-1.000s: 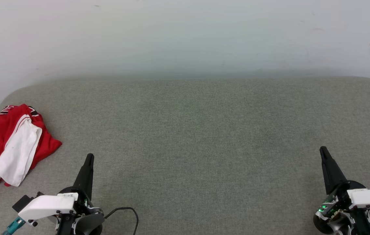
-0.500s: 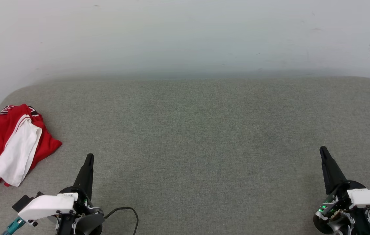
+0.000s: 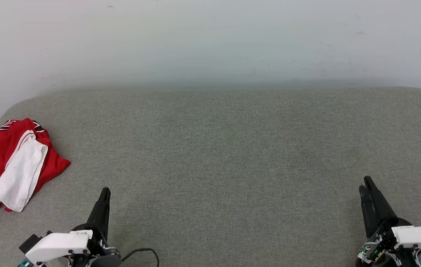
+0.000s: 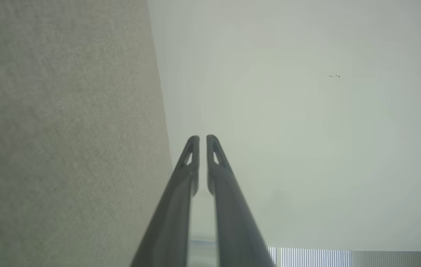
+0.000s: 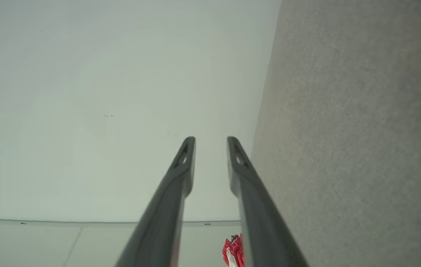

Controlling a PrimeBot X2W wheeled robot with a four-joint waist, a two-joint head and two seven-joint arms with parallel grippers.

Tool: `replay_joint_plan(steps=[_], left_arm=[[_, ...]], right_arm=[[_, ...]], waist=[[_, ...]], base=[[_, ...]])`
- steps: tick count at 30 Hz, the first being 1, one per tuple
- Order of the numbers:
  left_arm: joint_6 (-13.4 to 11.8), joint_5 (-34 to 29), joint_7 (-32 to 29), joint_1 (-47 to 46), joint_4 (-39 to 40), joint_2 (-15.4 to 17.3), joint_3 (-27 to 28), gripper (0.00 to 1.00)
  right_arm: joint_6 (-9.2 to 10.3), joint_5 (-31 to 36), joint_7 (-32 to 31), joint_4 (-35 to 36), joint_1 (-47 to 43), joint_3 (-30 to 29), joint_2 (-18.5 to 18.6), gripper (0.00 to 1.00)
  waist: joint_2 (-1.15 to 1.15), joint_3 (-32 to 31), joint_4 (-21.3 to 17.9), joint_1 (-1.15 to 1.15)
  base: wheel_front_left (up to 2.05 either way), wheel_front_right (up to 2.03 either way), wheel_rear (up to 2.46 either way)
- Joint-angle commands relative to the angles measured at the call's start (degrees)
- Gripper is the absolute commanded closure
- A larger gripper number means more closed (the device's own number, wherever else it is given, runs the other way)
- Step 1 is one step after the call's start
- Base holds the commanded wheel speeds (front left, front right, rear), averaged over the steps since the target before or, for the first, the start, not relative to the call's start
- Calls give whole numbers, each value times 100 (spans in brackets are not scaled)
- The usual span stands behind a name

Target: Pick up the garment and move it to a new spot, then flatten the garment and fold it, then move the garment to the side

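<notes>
Right, from my seat the red basketball jersey with the white sleeve (image 3: 13, 165) sits bunched at the far left edge of the grey woven upholstered surface (image 3: 225, 155), the sleeve draped over the red body and part of the cloth running off my head view. It looks loosely heaped rather than squared. I read that as a garment parked out of the way, which leaves the broad middle free for spreading and folding, though I cannot tell from its lie whether any folding is done.

My left gripper (image 3: 104, 193) hangs low at the near left, well apart from the jersey. Its fingers (image 4: 191, 167) are drawn almost together with only a thin slit between them and nothing in it. My right gripper (image 3: 366, 183) hovers at the near right, fingers (image 5: 184, 163) parted a modest way, also holding nothing. Both point toward the pale wall (image 3: 210, 44), which I take as a neutral ready pose.

No bin or basket plays a part; the jersey lies straight on the upholstery.
</notes>
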State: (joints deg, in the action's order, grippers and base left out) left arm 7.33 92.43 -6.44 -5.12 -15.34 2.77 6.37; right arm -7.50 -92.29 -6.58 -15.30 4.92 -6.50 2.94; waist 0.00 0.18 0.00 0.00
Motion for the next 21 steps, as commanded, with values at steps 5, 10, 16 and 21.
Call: replay_joint_plan(steps=[5, 10, 16, 21], left_arm=[[1, -83, 144, 91, 12, -4, -53, 0], [2, -170, 286, 144, 74, -3, -93, 0], [4, -325, 446, 208, 105, -1, -113, 0], [5, -596, 547, 232, 94, 0, -11, 0]], right_arm=[[0, 105, 143, 4, -62, 102, 0, 0], [0, 273, 287, 11, -67, 155, -1, 0], [0, 532, 448, -1, -58, 167, -1, 0], [0, 832, 550, -38, -50, 127, -1, 0]], waist=[[0, 3, 0, 0], [0, 5, -1, 0], [0, 4, -5, 0], [0, 2, -11, 0]], base=[[0, 0, 0], [0, 0, 0], [0, 0, 0], [0, 0, 0]])
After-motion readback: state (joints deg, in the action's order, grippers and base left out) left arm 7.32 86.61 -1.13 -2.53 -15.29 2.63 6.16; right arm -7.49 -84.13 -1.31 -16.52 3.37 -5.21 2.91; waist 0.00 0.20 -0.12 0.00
